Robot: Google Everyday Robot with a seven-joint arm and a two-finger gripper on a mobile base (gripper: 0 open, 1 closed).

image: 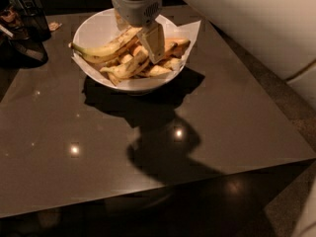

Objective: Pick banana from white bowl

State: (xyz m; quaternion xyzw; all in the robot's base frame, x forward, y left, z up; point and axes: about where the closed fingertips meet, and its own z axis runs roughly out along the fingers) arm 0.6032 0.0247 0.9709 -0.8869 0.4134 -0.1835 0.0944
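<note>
The white bowl stands at the far side of the dark table, lined with white paper whose corners stick out over the rim. It holds several bananas. The long, curved, pale-yellow banana lies on top of the pile, its thin dark end pointing left and its other end running up under my gripper. My gripper hangs straight over the bowl, low on the pile, open, with the banana's right end between its jaws. One finger shows on the right; the other is mostly hidden behind the wrist.
Shorter orange-tinted bananas fill the bowl's right side. Dark objects stand at the table's far left corner. My pale arm runs along the right. The table's front edge is near the bottom.
</note>
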